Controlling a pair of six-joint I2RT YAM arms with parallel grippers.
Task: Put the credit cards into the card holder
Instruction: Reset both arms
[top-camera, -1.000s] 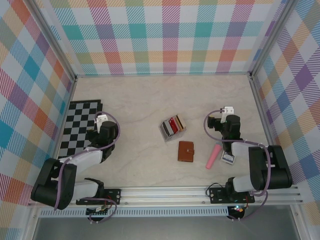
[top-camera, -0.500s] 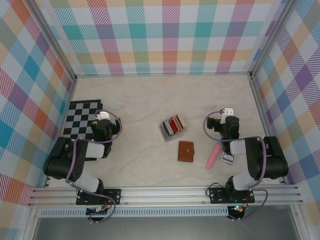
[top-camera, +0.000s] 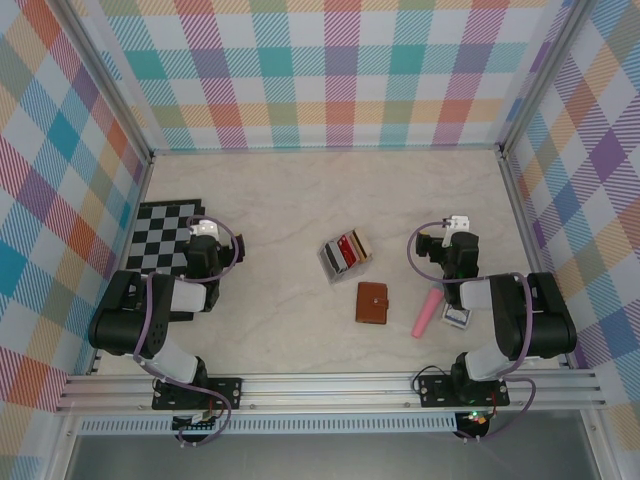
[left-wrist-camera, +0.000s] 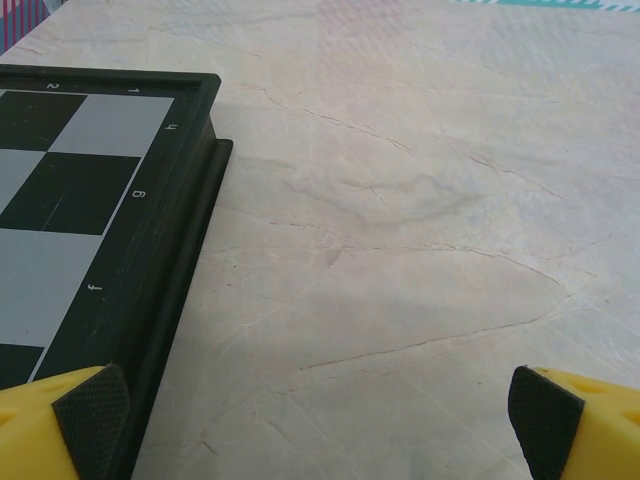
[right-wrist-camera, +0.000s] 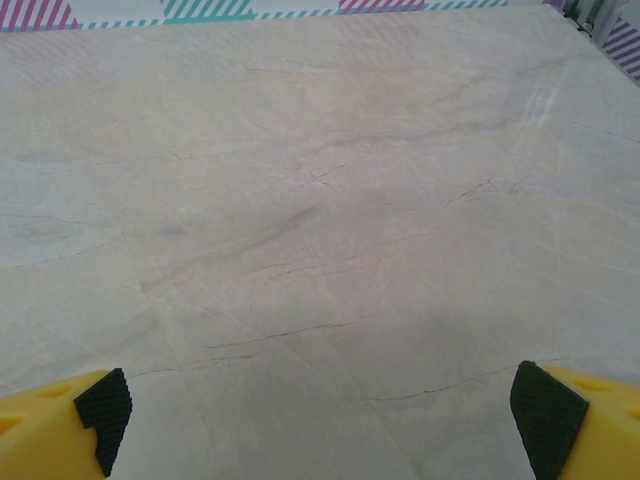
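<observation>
the credit cards (top-camera: 347, 250) are stood upright in a clear rack (top-camera: 328, 263) at mid-worktop (top-camera: 300, 200), edges exposed for pinching. the card holder (top-camera: 372, 302) is laid shut just beside it, nearer the arms. left jaws and right jaws are held wide open, empty, apart from both.

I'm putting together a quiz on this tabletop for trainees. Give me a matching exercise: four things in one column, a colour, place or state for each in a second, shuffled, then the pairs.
Things
1. wallet
2. chessboard
3. pink stick
4. rack

Descriptions
A. black and white squares, far left
B. brown, folded shut
C. clear, holding upright cards
D. lying flat, right of the wallet

Pairs: 1-B, 2-A, 3-D, 4-C
</observation>
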